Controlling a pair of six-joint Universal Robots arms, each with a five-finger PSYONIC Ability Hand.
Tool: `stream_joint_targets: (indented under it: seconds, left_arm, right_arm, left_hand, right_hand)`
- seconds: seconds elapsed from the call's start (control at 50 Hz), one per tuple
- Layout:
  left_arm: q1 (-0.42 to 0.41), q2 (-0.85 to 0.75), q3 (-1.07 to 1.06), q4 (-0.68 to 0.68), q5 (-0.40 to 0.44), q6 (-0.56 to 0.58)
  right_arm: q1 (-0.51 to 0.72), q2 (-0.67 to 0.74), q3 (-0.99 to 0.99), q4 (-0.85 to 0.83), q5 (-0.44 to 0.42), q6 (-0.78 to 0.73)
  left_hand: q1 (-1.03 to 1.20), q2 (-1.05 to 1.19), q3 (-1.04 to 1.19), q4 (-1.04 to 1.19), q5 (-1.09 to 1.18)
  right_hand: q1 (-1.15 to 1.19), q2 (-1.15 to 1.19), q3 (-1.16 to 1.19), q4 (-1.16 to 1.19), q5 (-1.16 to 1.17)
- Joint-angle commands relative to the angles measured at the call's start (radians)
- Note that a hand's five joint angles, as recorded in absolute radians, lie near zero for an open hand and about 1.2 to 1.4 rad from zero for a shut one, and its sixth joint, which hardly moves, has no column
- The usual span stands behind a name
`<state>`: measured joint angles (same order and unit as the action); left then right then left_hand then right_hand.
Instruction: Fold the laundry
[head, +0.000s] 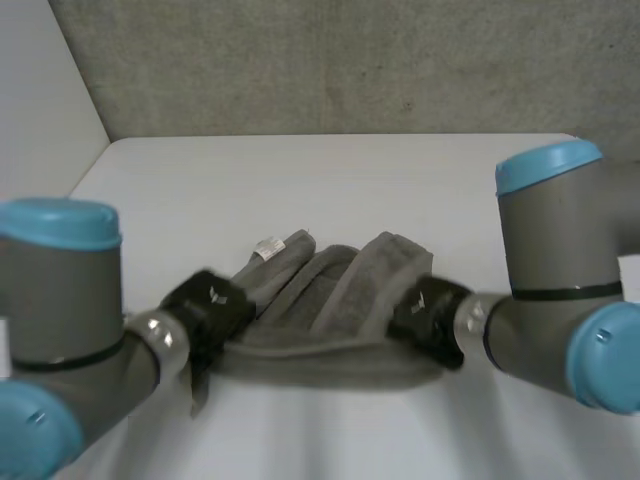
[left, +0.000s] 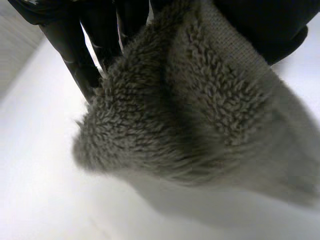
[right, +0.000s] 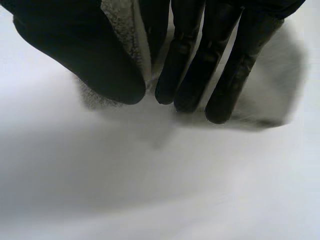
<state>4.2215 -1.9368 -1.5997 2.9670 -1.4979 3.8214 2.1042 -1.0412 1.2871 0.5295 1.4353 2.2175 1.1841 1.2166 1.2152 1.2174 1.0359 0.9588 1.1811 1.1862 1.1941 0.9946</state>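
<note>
The grey terry towel (head: 330, 330) lies bunched mid-way across the white tabletop (head: 350, 190). The left robot hand (head: 210, 308) pinches 1 end and the right robot hand (head: 428, 318) the other, fingers closed against thumbs, probably to lift it and spread it flat.

Towel (head: 330, 315) lies bunched on the counter (head: 350, 180), towards its near side and midway across. Left hand (head: 212, 305) grips the towel's left end, right hand (head: 428, 318) its right end. The wall (head: 350, 60) stands behind the counter.
</note>
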Motion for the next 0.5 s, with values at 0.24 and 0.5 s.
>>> stream_joint_targets:
  seconds: [0.24,0.5]
  left_arm:
    - [-0.023,-0.076,0.71,0.745,-0.13,-0.218]
    - [0.014,-0.028,0.383,0.581,-0.125,-0.269]
  right_arm:
    - [-0.012,-0.132,-0.46,-0.904,0.175,0.355]
    - [0.002,-0.2,-0.037,-0.714,0.091,0.352]
  left_hand:
    - [0.212,0.18,0.181,0.179,0.186]
    - [0.212,0.18,0.181,0.179,0.186]
  right_hand:
    - [0.437,0.215,0.21,0.202,0.227]
    - [0.437,0.215,0.21,0.202,0.227]
